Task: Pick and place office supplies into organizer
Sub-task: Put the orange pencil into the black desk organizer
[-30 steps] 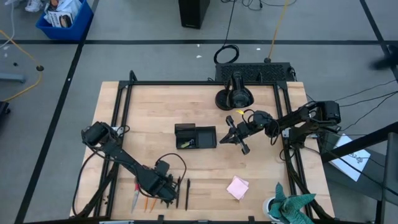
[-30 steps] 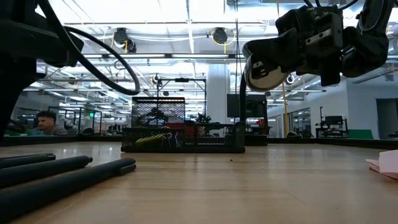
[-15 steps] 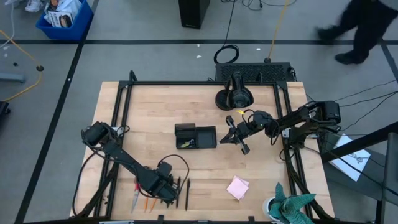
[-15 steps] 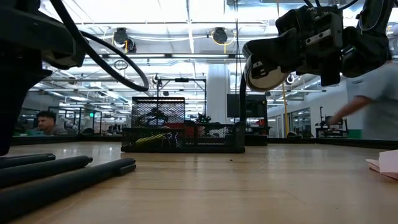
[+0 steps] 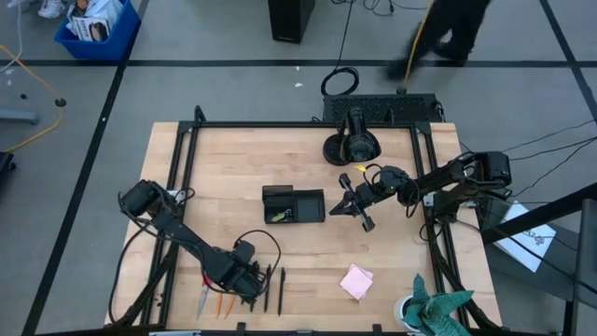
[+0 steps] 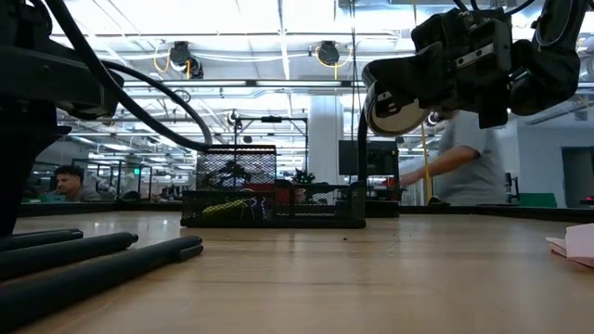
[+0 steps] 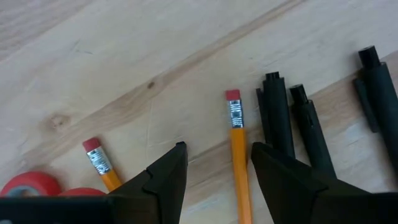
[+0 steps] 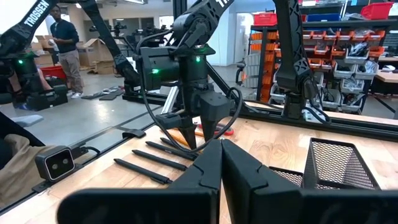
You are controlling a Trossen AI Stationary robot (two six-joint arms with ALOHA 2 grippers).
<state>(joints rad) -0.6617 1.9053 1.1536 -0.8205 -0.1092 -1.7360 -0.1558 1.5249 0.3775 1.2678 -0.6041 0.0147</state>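
Left arm stretched from the left edge toward the near edge of the surface, left gripper (image 5: 247, 286) pointing straight down, low over the wood, jaws parted, fingertips (image 7: 166, 176) apart. Right arm reaching in from the right edge, held above the surface near mid-table, right gripper (image 5: 343, 205) with jaws closed together, fingers (image 8: 205, 165) touching.

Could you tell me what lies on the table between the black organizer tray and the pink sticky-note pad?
Nothing: in the high view, bare wooden tabletop separates the small black metal-mesh organizer tray from the pink square sticky-note pad.
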